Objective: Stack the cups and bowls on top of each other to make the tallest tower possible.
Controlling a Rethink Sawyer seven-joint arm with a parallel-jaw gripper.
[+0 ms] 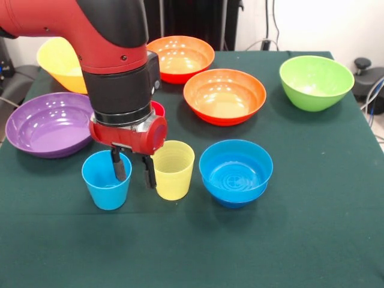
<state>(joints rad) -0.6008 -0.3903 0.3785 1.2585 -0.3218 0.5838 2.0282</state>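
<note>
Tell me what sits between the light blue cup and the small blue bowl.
The yellow cup stands between the light blue cup and the small blue bowl in the front view. The claw hangs at the blue cup's rim.

This looks like a robotics lab: a red and black robot arm (114, 66) hangs over a surface (312, 228) draped in dark green cloth, with cables (271, 30) trailing down a plain white wall (324, 24) behind it.
</note>
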